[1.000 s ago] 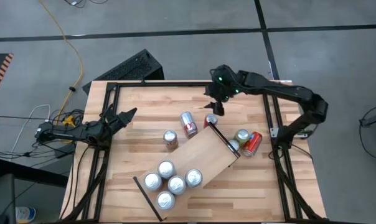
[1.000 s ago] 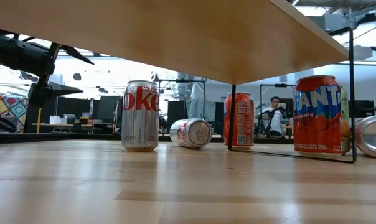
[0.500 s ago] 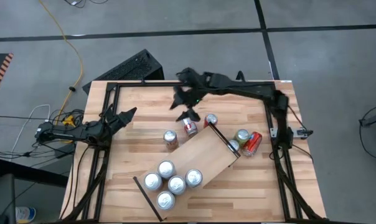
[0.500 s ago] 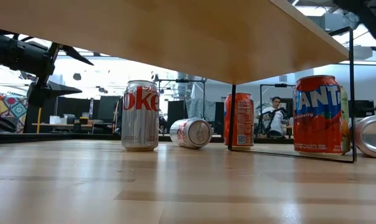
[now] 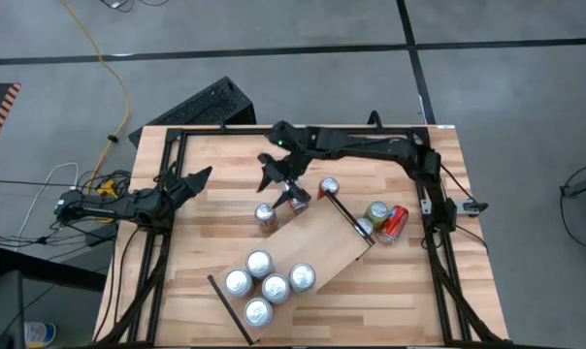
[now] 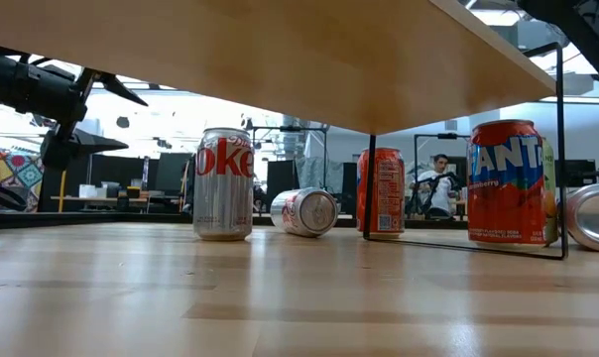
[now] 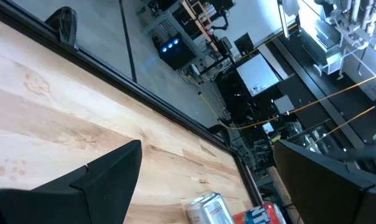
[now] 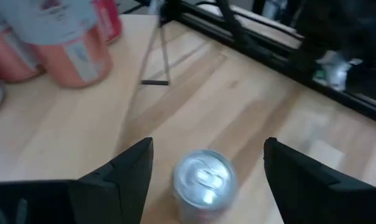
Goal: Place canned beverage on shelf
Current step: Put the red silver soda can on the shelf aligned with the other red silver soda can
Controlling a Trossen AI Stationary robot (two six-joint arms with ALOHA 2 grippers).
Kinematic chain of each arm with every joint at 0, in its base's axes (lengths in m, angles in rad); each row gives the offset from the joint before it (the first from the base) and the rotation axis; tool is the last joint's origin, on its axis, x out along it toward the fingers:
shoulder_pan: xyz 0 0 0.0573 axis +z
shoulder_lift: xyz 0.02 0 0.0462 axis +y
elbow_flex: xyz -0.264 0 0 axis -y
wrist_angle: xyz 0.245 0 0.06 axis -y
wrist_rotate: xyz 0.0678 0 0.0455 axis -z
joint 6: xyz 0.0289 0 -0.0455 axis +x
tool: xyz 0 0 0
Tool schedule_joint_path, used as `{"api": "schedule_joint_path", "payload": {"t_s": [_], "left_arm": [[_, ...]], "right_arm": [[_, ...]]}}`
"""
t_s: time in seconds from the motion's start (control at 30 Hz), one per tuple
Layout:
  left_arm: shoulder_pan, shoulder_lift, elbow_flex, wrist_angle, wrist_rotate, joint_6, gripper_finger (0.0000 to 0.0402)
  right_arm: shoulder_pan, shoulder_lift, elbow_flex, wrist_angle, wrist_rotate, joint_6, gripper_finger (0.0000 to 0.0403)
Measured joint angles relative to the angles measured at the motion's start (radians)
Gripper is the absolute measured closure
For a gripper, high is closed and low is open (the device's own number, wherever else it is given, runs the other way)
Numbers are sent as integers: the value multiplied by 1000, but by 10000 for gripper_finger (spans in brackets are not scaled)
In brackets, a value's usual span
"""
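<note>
The right gripper (image 5: 282, 184) is hovering with fingers spread wide above an upright silver can (image 8: 204, 178) (nothing held) on the striped wooden bench (image 5: 225, 165). Nearby, the pale wooden shelf (image 5: 317, 242) is lying diagonally, bearing five silver cans (image 5: 264, 283). The left gripper (image 5: 198, 178), parted, is waiting at the bench's left edge.

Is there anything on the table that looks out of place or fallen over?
Yes. Two cans lie on their sides instead of standing: a Diet Coke can behind the shelf, now below the open right end effector, and a red can near the table's right edge. The shelf also sits diagonally across the table.
</note>
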Motion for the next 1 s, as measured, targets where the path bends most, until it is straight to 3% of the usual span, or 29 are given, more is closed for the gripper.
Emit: {"api": "schedule_joint_path", "payload": {"t_s": [0.33, 1.0], "left_arm": [[0, 0, 0, -1, -3, -3, 51], [0, 0, 0, -1, -6, -15, 51]], "right_arm": [[37, 22, 4, 91, 35, -46, 117], [49, 144, 2, 66, 80, -59, 117]]}}
